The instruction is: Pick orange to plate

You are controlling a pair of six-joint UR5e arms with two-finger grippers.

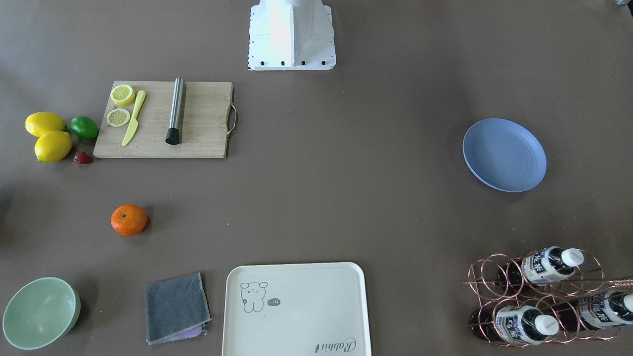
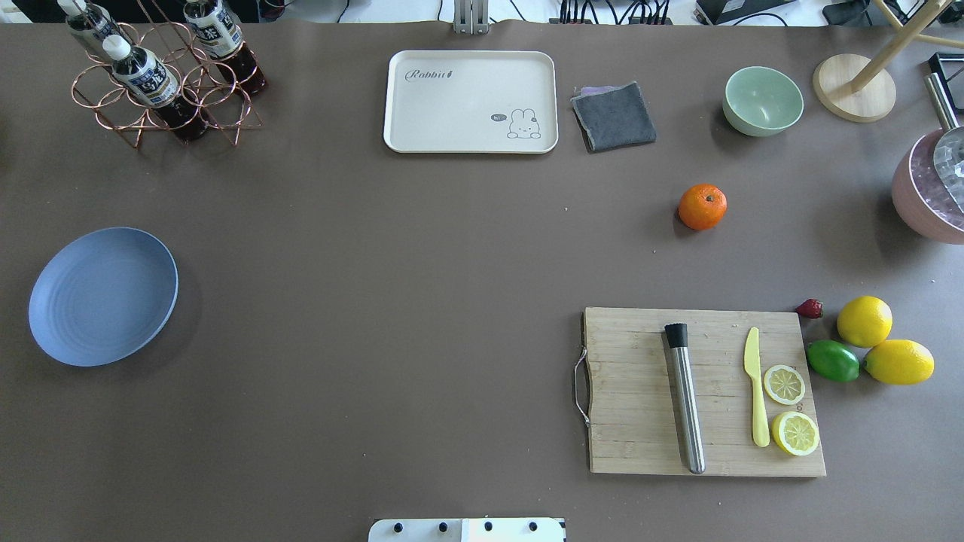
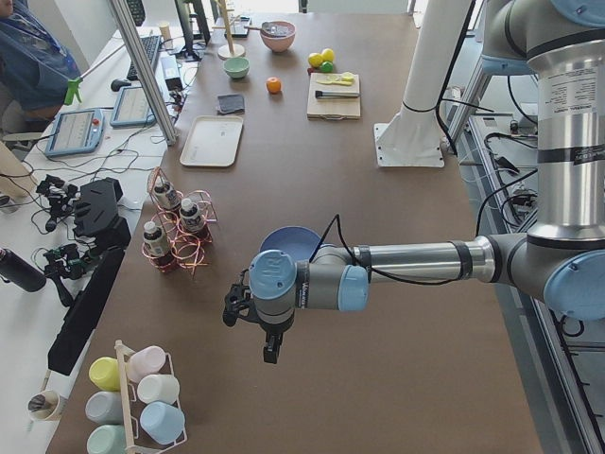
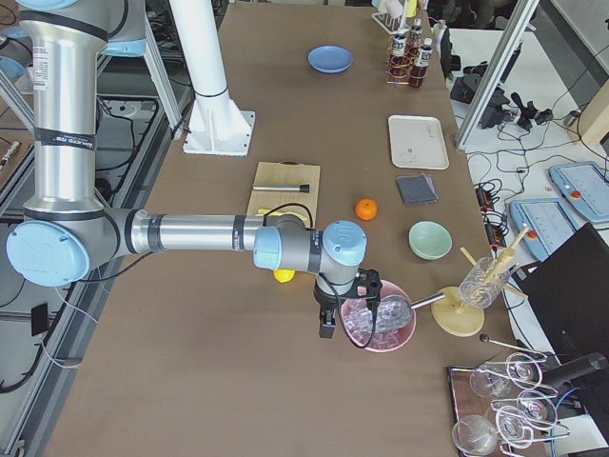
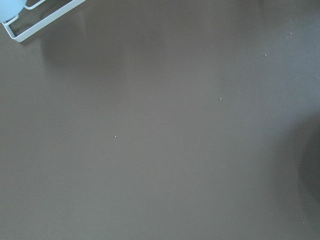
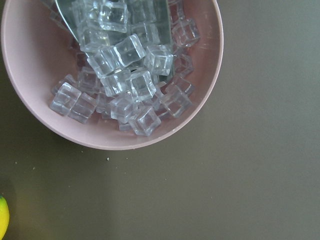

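**Orange** (image 1: 129, 219): on the brown table (image 1: 346, 198), robot's R half, stem dot up. You find it btw the wooden cutting board (image 1: 163, 119) and the grey cloth (image 1: 176, 307), apart from both.

**Plate** (image 1: 504, 155): blue-lavender, flat on the L half, well apart from the orange.

**L gripper** (image 3: 269, 348): shown to you from the side only, hanging fingers-down over bare table near the plate. You cannot tell whether the fingers are spread or pressed together. Its wrist cam gives only tabletop and a white rack corner.

**R gripper** (image 4: 328, 326): side view only, hanging fingers-down at the edge of the pink bowl (image 6: 205, 95) of ice cubes (image 6: 130, 75). Finger spacing cannot be told here either. The orange lies farther along the table from that bowl.

**Other items:**
- Beside the board: two lemons (image 1: 45, 123), lime (image 1: 84, 127), strawberry (image 1: 83, 157).
- On the board: lemon slices (image 1: 118, 117), yellow knife (image 1: 134, 118), steel rod (image 1: 176, 111) w/ black tip.
- Elsewhere on the table: pale green bowl (image 1: 74, 301), cream tray (image 1: 296, 306), copper rack (image 1: 487, 277) w/ bottles (image 1: 549, 264).
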